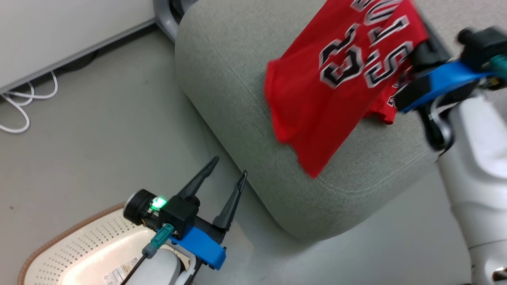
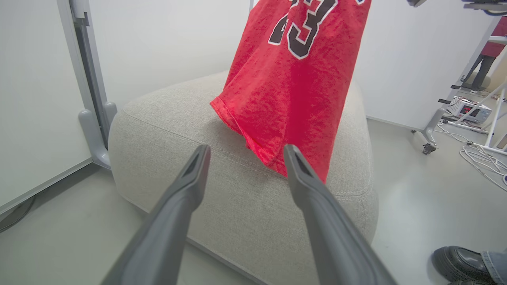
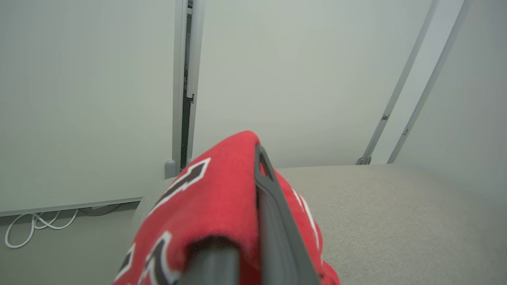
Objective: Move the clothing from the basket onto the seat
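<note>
A bright red piece of clothing (image 1: 336, 79) with black-and-white lettering hangs over the light-grey seat (image 1: 237, 79), its lower hem just above or brushing the cushion. My right gripper (image 3: 253, 158) is shut on the clothing (image 3: 214, 190), which drapes over its fingers, above the seat (image 3: 396, 213). My left gripper (image 1: 229, 170) is open and holds nothing, low beside the seat's near corner, above the cream basket (image 1: 79, 245). In the left wrist view the left gripper (image 2: 245, 152) points at the hanging clothing (image 2: 293, 87) and the seat (image 2: 178, 130).
White cables (image 1: 23, 103) lie on the floor by the wall. A grey stand foot (image 2: 93, 134) sits left of the seat. A wheeled frame (image 2: 431, 134), cables and a small device stand to the right. A person's dark shoe (image 2: 455, 261) is on the floor nearby.
</note>
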Controlling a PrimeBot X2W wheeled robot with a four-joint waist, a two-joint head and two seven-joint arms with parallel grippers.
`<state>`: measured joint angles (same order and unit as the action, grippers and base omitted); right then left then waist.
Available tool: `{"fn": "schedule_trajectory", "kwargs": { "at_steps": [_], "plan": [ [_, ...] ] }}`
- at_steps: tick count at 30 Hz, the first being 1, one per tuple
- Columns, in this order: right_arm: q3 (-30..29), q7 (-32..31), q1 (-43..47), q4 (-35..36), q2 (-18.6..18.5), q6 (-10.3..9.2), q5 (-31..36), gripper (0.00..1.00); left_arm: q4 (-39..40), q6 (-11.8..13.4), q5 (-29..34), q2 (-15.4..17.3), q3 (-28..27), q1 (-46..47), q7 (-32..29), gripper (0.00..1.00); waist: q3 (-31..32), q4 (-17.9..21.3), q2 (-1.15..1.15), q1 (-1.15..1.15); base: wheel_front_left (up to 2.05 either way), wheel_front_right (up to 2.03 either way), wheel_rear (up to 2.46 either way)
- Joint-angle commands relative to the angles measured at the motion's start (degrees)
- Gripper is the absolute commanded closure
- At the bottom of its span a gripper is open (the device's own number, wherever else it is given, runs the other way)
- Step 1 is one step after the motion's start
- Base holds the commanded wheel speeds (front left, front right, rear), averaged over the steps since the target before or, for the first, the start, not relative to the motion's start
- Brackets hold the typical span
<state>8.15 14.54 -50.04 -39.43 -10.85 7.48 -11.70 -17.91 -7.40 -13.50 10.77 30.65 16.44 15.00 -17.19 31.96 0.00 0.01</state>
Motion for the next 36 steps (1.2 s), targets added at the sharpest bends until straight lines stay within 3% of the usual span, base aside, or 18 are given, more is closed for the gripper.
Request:
{"fn": "schedule_trajectory", "kwargs": {
  "at_steps": [1, 10, 14, 24, 36],
  "plan": [
    [-0.84, -0.03, -1.40, 0.61, -0.32, 0.03, -0.31, 1.00, 0.48, -0.07, 0.24, 0.78, 0.00, 1.24, 0.27, 0.00, -2.29, -1.09, 0.00, -0.01, 0.00, 0.00, 0.00],
    [-13.26, -0.36, -8.11, 4.83, -6.39, 0.02, -0.36, 1.00, 6.58, -0.05, 2.25, 5.80, 0.14, 3.48, 0.27, 0.00, -10.69, -3.67, 0.00, -0.01, 0.00, 0.00, 0.00],
    [-19.52, -0.18, -8.39, 5.27, -7.39, 0.03, 0.20, 1.00, 9.88, -0.04, 3.45, 7.48, 0.39, 5.02, -0.29, 0.00, -14.73, -4.78, 0.00, -0.01, 0.00, 0.00, 0.00],
    [-28.00, 0.49, -4.58, 0.45, -3.65, 0.03, 1.69, 1.00, 17.47, 0.19, 5.36, 10.45, 0.74, 7.73, -3.51, 0.00, -21.49, -6.44, 0.00, -0.01, 0.00, 0.00, 0.00],
    [-32.52, 0.70, -3.32, -5.71, -0.47, 0.03, 7.31, 1.00, 18.96, 0.95, 5.06, 11.27, 0.74, 8.15, -3.65, 0.00, -23.24, -8.21, 0.00, -0.01, 0.00, 0.00, 0.00]
  ]
}}
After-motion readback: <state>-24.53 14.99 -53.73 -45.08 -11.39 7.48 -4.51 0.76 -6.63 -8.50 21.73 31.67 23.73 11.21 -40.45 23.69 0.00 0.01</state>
